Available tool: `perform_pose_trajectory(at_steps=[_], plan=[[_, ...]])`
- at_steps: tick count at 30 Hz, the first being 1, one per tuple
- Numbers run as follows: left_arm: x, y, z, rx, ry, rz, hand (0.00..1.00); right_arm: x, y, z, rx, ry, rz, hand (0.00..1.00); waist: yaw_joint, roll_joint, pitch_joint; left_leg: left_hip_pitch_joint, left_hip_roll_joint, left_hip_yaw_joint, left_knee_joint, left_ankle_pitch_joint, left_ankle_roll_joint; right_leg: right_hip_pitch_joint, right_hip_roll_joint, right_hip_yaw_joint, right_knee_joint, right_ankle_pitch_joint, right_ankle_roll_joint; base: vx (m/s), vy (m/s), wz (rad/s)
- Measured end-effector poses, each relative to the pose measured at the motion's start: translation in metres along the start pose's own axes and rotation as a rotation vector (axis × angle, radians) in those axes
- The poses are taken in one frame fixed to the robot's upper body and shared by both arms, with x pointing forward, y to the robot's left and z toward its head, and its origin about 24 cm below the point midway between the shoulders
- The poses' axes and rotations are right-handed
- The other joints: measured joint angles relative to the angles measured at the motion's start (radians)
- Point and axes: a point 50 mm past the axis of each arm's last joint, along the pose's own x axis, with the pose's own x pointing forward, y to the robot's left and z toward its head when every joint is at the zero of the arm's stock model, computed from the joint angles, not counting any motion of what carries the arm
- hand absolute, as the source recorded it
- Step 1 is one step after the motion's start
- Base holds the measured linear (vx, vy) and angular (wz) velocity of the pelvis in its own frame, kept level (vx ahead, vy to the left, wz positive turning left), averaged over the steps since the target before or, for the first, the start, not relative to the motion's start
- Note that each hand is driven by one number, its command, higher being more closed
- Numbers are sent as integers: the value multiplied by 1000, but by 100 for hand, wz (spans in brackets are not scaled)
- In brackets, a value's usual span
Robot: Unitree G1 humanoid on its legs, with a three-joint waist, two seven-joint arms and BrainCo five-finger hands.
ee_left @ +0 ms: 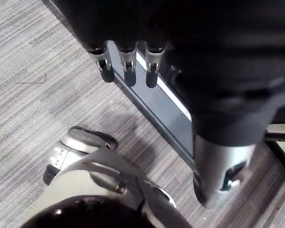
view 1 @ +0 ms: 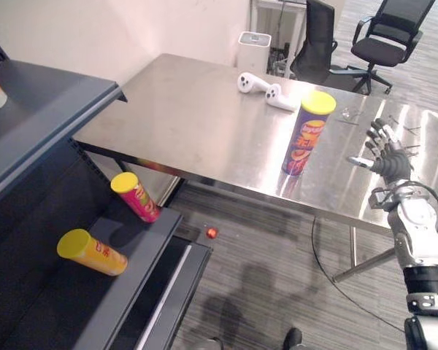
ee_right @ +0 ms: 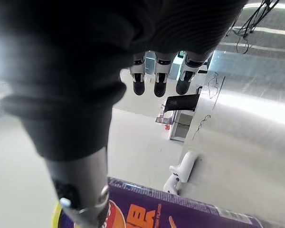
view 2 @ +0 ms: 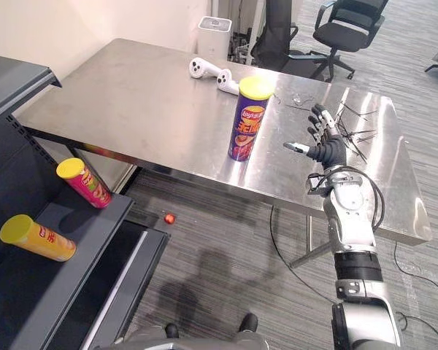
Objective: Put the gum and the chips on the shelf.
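Chips can (view 1: 305, 133) upright on table (view 1: 190, 109), right hand (view 1: 388, 162) spread beside, empty.

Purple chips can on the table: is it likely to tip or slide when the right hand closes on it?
The purple chips can stands upright, tall and narrow, so a push near its top would probably tip it. Once down, it would likely roll on the smooth steel table. The open right hand should probably grip it mid-body.
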Motion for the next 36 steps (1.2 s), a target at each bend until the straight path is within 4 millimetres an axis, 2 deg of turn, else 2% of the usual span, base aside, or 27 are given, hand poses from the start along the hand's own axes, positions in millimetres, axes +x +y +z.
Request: perform_pose_trajectory(at_steps=[4,6,12,16,26,36], plan=[[0,0,0,8,-1,-3,0,6,0,5,5,-14,-13,0,4,-1,8,-16,-2,-20,10,0,1,0,-1,-18,0,0,0,1,-17,14],[0,0,-1,11,5,-4,0,11,0,6,9,-15,-23,0,21,1,13,-16,-2,-21,14,0,1,2,-2,-18,0,0,0,2,-8,2],[-1,-1,-2,19,6,-11,0,21,6,15,11,-41,-5,0,30,3,25,-17,-3,-47,24,1,1,20,-4,-44,4,0,0,-9,-18,12],[0,-3,1,18,-8,-18,0,26,10,17,11,-36,1,0,50,4,40,-28,-4,-50,33,1,2,17,-6,-48,5,0,0,-37,-18,4],[0,-4,2,23,-12,-26,0,33,9,16,17,-15,-22,0,57,9,44,-47,-11,-78,34,10,5,15,-9,-71,6,0,0,-8,-13,8],[1,-8,9,23,-34,-50,0,47,9,29,20,-38,-51,0,79,13,86,-69,-2,-99,56,11,6,-4,-17,-83,50,-9,-12,-6,-10,5]])
